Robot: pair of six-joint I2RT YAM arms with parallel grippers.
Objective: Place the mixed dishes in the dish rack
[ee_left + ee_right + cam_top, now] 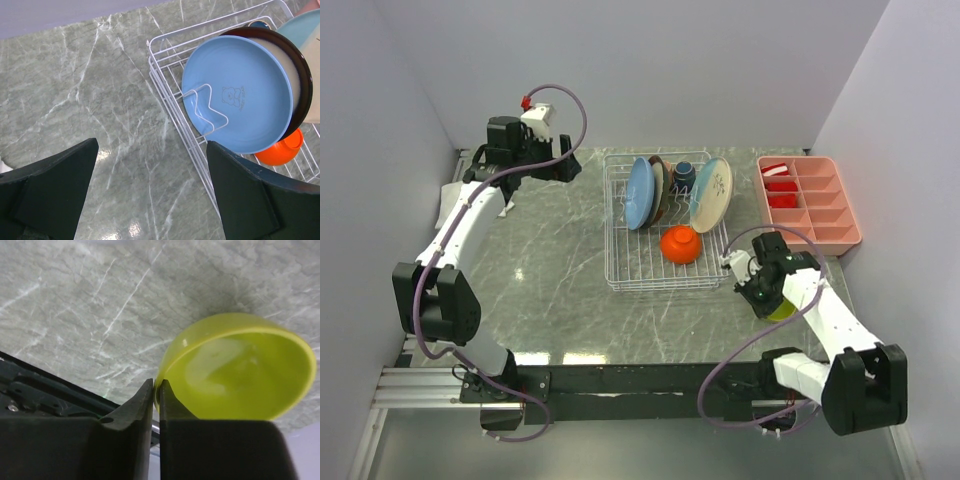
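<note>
- yellow-green bowl [240,370]: outside the dish rack [630,265], just off its near right corner, tipped on edge so that its hollow faces the wrist camera. Whether it touches the table cannot be told.
- Handling, as judged: light, rigid, glossy. The curved wall is probably slippery, so the thin rim is the place to take hold. A one-sided pinch may let the bowl swing.
- right gripper [156,387]: fingers pinched across the bowl's rim, one inside and one outside, clamped on it.
- left gripper [150,150]: jaws spread wide with nothing between them, hovering off the rack's far left corner.
- Dish rack, far half: four pieces in a row.
  - light blue plate [639,193], on edge at the left;
  - maroon-rimmed plate [660,188], on edge against it;
  - dark blue mug [683,175];
  - cream-and-light-blue plate [712,195], on edge at the right.
- Dish rack, near half: orange bowl [680,244], mouth down, towards the right side.
- pink tray [820,215]: right of the rack, apart from it; red pieces [778,185] sit in the compartments on its rack side.
</note>
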